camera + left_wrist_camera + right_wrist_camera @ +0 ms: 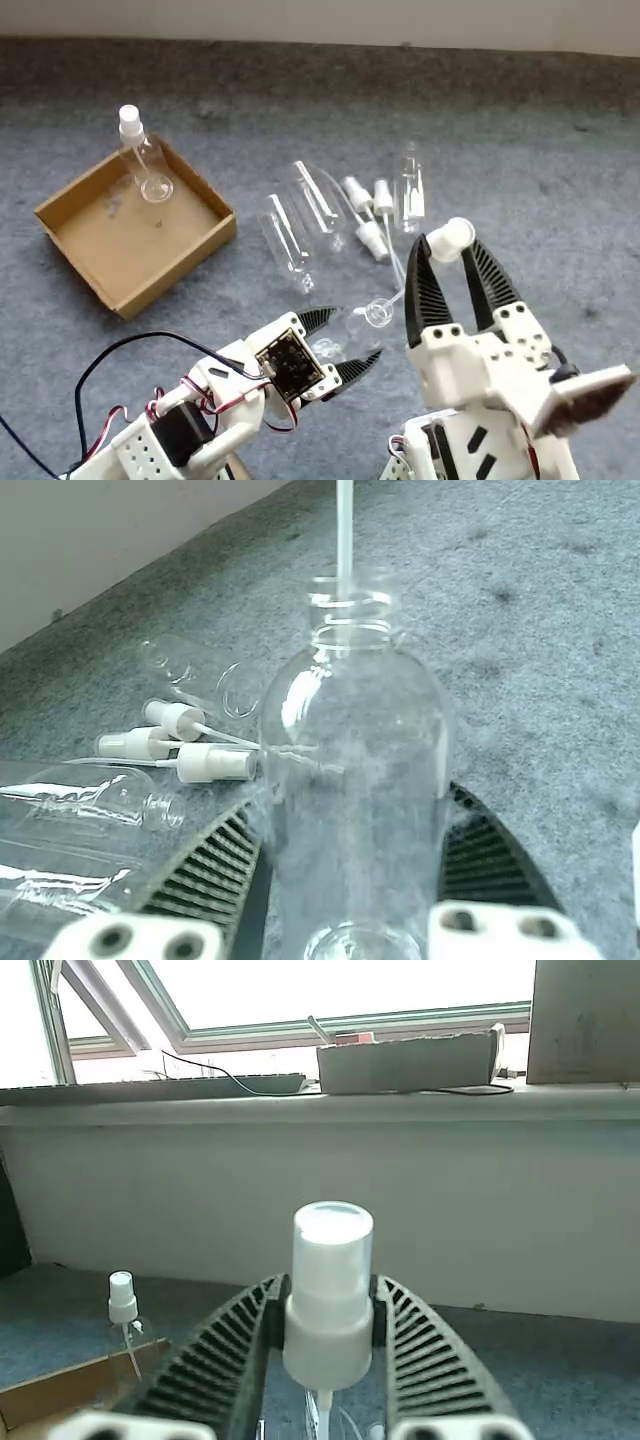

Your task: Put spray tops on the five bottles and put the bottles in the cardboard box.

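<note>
My left gripper (345,340) is shut on a clear bottle (352,330) low in the high view, its open neck (350,605) pointing up. My right gripper (447,246) is shut on a white spray top (330,1290) just above and to the right. The top's thin tube (343,540) reaches down into the bottle's neck. The cardboard box (85,235) sits at the left with one capped bottle (142,160) leaning in its far corner. Three more clear bottles (285,240) lie uncapped mid-table, with three loose spray tops (372,240) beside them.
Grey carpet (540,150) covers the table, bare to the right and in front of the box. A pale wall (480,1210) and a window sill stand behind the table in the right wrist view.
</note>
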Robot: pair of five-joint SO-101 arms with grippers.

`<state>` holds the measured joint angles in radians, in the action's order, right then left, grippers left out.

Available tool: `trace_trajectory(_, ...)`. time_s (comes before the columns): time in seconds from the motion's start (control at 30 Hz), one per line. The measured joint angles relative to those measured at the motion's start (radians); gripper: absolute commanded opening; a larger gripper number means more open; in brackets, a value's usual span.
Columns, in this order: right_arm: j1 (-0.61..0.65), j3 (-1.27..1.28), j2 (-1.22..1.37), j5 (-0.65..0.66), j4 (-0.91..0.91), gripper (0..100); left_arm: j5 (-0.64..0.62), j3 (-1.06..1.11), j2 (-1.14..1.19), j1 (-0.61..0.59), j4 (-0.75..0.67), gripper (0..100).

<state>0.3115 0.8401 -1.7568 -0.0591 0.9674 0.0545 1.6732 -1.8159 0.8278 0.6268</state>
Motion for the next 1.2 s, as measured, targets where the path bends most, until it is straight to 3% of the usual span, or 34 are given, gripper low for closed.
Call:
trace_trajectory(0.23, 0.005, 0.078, 0.000, -0.005, -0.002, 8.0, 0.000, 0.000, 0.000, 0.000, 0.000, 3)
trace_trajectory(0.47, 0.186, 0.078, 0.000, -0.005, 0.074, 8.0, 0.000, 0.000, 0.000, -0.048, 0.000, 3)
trace_trajectory(0.67, 0.199, 0.078, 0.000, -0.005, 0.089, 8.1, 0.000, 0.000, 0.000, -0.120, -0.043, 3)
trace_trajectory(1.03, 0.275, 0.103, 0.000, -0.003, 0.089, 8.6, -0.078, 0.000, 0.000, -0.121, -0.077, 3)
trace_trajectory(1.2, 0.295, 0.144, 0.002, -0.002, 0.089, 17.1, -0.078, 0.000, 0.000, -0.129, -0.078, 3)
